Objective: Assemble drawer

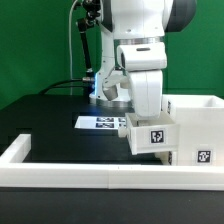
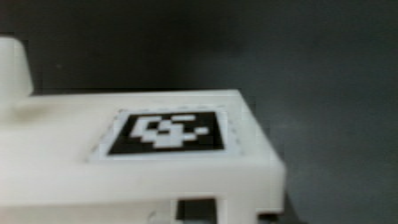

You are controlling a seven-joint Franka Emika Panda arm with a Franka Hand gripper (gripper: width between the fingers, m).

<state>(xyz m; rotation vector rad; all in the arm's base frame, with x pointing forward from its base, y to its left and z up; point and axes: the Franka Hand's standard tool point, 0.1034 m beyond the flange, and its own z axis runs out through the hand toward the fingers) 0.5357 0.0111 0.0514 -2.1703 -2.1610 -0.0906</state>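
Note:
My gripper [image 1: 146, 122] hangs straight down over a small white drawer tray [image 1: 151, 138] with a black-and-white square marker on its face. The jaws stand around the tray's top, shut on it; the fingertips are hidden behind it. The tray sits against the left side of the tall white box casing [image 1: 196, 128], which carries its own marker low on the front. In the wrist view the tray [image 2: 169, 165] fills the lower left of the picture with its marker up, and the gripper [image 2: 224, 212] meets it at the edge. A second tray is out of view.
The marker board [image 1: 103, 122] lies flat on the black table just left of the tray. A low white border wall [image 1: 80, 170] runs along the front and left. Cables and the arm's base stand at the back.

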